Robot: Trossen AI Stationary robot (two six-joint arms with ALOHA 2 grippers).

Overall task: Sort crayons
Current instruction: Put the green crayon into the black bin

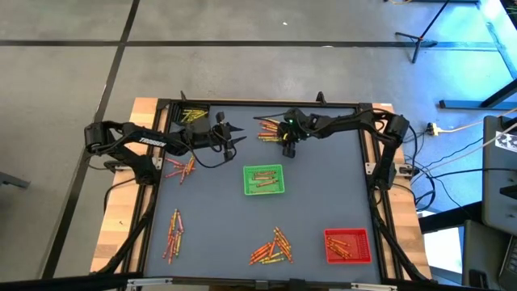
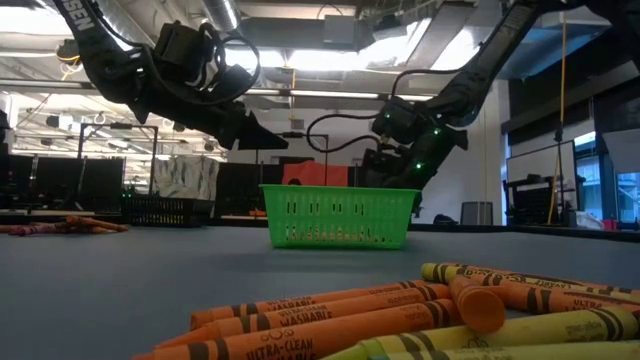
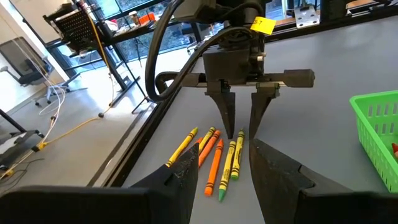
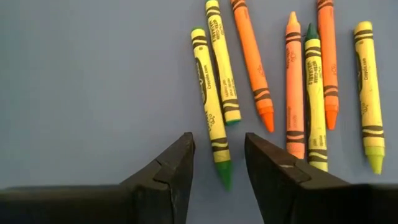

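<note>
Crayons are scattered in several heaps over the grey counter (image 1: 315,202), which is framed by a dark rail. One heap (image 1: 269,129) lies near the far edge, at about its middle, and the right gripper (image 4: 216,163) is poised directly over it; in the right wrist view its jaws are seen standing apart, with the green tip of a yellow-green crayon (image 4: 210,106) between them but not gripped. Beside that crayon, another yellow-green one, three orange ones and two more yellow-green ones are laid nearly parallel. The left gripper (image 1: 236,133) is held above the counter just left of the same heap, its jaws apart and empty; from the left wrist view the right gripper (image 3: 239,118) is seen head-on, pointing down at the heap. A green tray (image 1: 263,180) with crayons inside sits at the middle of the counter, just nearer than both grippers. A red tray (image 1: 347,246), also holding crayons, is placed at the near right corner. Further heaps are found toward the left edge (image 1: 182,167), by the near left corner (image 1: 173,235) and along the near edge (image 1: 273,248), the last filling the foreground of the low view (image 2: 400,320). A dark tray (image 1: 192,116) with yellow crayons is seen at the far left corner.
</note>
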